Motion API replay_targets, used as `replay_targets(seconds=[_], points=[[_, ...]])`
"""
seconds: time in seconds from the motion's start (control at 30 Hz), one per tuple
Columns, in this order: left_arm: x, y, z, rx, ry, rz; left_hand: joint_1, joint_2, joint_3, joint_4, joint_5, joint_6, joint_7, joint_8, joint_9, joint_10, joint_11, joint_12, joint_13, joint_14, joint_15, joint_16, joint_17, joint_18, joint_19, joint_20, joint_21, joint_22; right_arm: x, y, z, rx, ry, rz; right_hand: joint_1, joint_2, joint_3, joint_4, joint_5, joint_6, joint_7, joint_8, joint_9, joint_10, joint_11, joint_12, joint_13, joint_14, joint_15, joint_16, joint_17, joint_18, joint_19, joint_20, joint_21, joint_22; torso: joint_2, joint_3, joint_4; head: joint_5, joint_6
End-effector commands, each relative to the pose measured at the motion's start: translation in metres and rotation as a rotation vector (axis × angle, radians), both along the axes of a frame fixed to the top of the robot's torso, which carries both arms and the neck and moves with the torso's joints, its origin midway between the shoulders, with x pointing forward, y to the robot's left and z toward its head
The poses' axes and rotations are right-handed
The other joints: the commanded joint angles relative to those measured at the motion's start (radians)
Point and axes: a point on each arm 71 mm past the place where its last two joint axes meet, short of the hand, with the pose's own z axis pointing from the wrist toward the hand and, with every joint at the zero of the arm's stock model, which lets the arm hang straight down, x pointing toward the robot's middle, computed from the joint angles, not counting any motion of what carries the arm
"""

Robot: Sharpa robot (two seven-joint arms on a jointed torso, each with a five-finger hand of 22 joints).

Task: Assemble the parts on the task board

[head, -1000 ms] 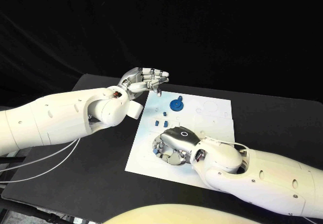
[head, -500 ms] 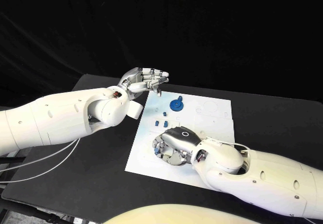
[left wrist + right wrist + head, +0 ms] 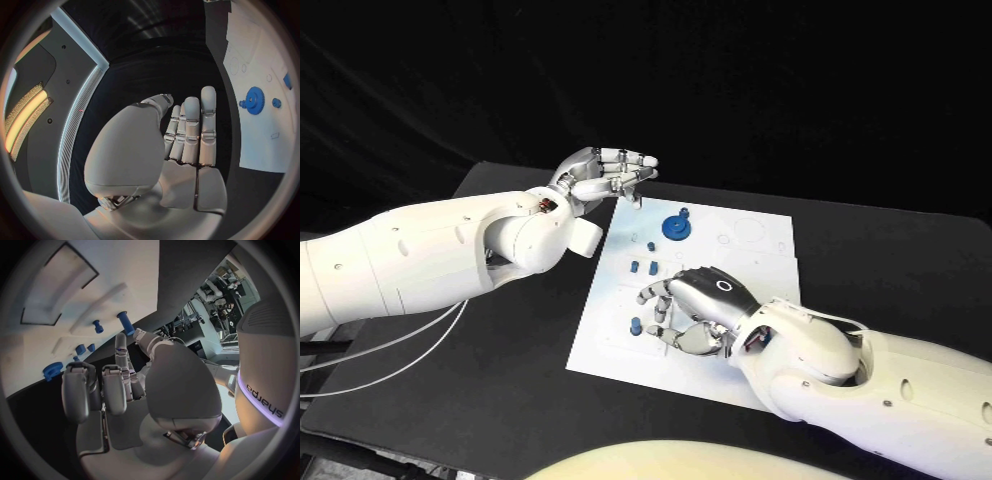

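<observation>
My right hand (image 3: 692, 310) hangs low over the near half of the task board (image 3: 759, 262), fingers spread and curled downward with nothing held that I can see (the right wrist view shows the palm bare too). Just beside its fingertips lies a small blue part (image 3: 635, 326), and a little farther up the plate sit two more blue pieces (image 3: 643, 265) side by side. I judge I have just set that nearest part down and am drawing my hand away; the next move calls for taking the fingertips clear of it without nudging it off the plate. Farther on stands the blue gear (image 3: 678, 225), seated on the board. Beyond it, at the far left corner of the plate, my left hand (image 3: 607, 174) hovers with fingers curled in toward the thumb; whether it pinches something I cannot tell. The left wrist view shows that hand's fingers straighter and side by side, with the gear's teeth plain beyond them.
</observation>
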Motion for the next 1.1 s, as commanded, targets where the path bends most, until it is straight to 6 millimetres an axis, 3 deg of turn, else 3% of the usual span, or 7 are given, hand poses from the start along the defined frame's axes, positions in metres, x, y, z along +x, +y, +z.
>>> replay_targets(seconds=[0.03, 0.17, 0.33, 0.37, 0.53, 0.8, 1.1], points=[[0.0, -0.001, 0.001, -0.01, -0.003, -0.013, 0.0, -0.007, 0.004, 0.001, 0.003, 0.001, 0.006, -0.006, -0.001, -0.005, 0.002, 0.003, -0.001, -0.007, 0.001, 0.006, -0.001, 0.007, -0.006, -0.002, -0.006, -0.001, 0.005, -0.02, 0.014, 0.122, 0.029, -0.063, 0.006, 0.001, -0.015, -0.001, 0.007, 0.065, 0.014, 0.03, 0.014, 0.05, 0.01, 0.048, 0.034, 0.056, 0.001, 0.011, 0.019, -0.023, 0.052, -0.007, 0.017, 0.195, -0.002, -0.0002, -0.002, -0.011, 0.006], [-0.001, 0.0, 0.0, -0.009, -0.001, -0.011, 0.0, -0.007, 0.004, 0.001, 0.003, 0.001, 0.006, -0.006, -0.001, -0.005, 0.002, 0.003, -0.001, -0.007, 0.001, 0.006, -0.001, 0.007, -0.006, -0.002, -0.006, -0.001, 0.016, -0.056, 0.022, 0.146, 0.136, -0.172, -0.013, 0.002, -0.065, 0.013, 0.037, 0.1, -0.01, 0.08, 0.04, 0.068, -0.023, 0.229, 0.186, 0.062, -0.012, 0.025, 0.042, -0.031, 0.068, -0.015, 0.054, 0.215, -0.003, -0.0003, -0.0035, -0.03, 0.013], [-0.001, 0.002, -0.001, -0.005, 0.002, -0.008, 0.0, -0.007, 0.004, 0.001, 0.003, 0.001, 0.006, -0.006, -0.001, -0.005, 0.002, 0.003, -0.001, -0.007, 0.001, 0.006, -0.001, 0.007, -0.006, -0.002, -0.006, -0.001, 0.022, -0.103, 0.026, 0.127, 0.254, -0.309, -0.051, 0.029, -0.164, 0.081, 0.056, 0.073, -0.038, 0.2, 0.151, 0.129, -0.019, 0.986, 0.972, 0.073, -0.014, 0.053, 0.095, -0.047, 0.094, -0.029, 0.121, 0.251, -0.009, 0.0001, -0.012, -0.066, 0.022], [-0.001, 0.002, -0.002, -0.005, 0.003, -0.008, 0.0, -0.007, 0.004, 0.001, 0.003, 0.001, 0.006, -0.006, -0.001, -0.005, 0.002, 0.003, -0.001, -0.007, 0.001, 0.006, -0.001, 0.007, -0.006, -0.002, -0.006, -0.001, 0.022, -0.111, 0.026, 0.12, 0.269, -0.333, -0.056, 0.044, -0.162, 0.09, 0.064, 0.071, -0.024, 0.203, 0.155, 0.153, -0.02, 1.017, 1.008, 0.075, -0.021, 0.056, 0.104, -0.048, 0.097, -0.03, 0.128, 0.254, -0.01, 0.0002, -0.0132, -0.077, 0.024], [-0.002, 0.002, -0.002, -0.005, 0.006, -0.01, -0.001, -0.008, 0.005, 0.001, 0.003, 0.001, 0.006, -0.006, -0.001, -0.006, 0.002, 0.003, -0.001, -0.007, 0.001, 0.007, -0.001, 0.007, -0.006, -0.002, -0.006, -0.001, 0.015, -0.147, 0.02, 0.071, 0.307, -0.447, -0.062, 0.044, -0.18, 0.108, 0.054, 0.07, -0.028, 0.224, 0.175, 0.208, -0.022, 1.092, 1.093, 0.078, -0.024, 0.063, 0.119, -0.051, 0.101, -0.027, 0.138, 0.259, -0.012, -0.0002, -0.0184, -0.118, 0.028], [-0.003, 0.002, -0.003, -0.004, 0.008, -0.011, -0.001, -0.008, 0.005, 0.001, 0.003, 0.001, 0.006, -0.006, -0.001, -0.006, 0.002, 0.003, -0.001, -0.007, 0.001, 0.007, -0.002, 0.007, -0.006, -0.002, -0.006, -0.001, -0.003, -0.174, 0.003, -0.044, 0.265, -0.554, -0.126, 0.031, -0.267, 0.127, 0.088, 0.064, -0.035, 0.249, 0.202, 0.215, -0.027, 1.106, 1.114, 0.08, -0.028, 0.069, 0.134, -0.053, 0.105, -0.029, 0.147, 0.263, -0.018, -0.0001, -0.03, -0.14, 0.017], [-0.003, 0.002, -0.004, -0.003, 0.01, -0.011, -0.003, -0.009, 0.005, 0.001, 0.003, 0.001, 0.006, -0.006, -0.001, -0.007, 0.002, 0.003, -0.001, -0.007, 0.001, 0.007, -0.002, 0.007, -0.006, -0.001, -0.006, -0.001, -0.012, -0.171, -0.014, -0.101, 0.254, -0.59, -0.144, 0.042, -0.3, 0.127, 0.086, 0.067, -0.039, 0.257, 0.209, 0.216, -0.031, 1.107, 1.119, 0.081, -0.03, 0.071, 0.139, -0.053, 0.105, -0.032, 0.147, 0.263, -0.018, -0.0003, -0.0277, -0.151, 0.012]])
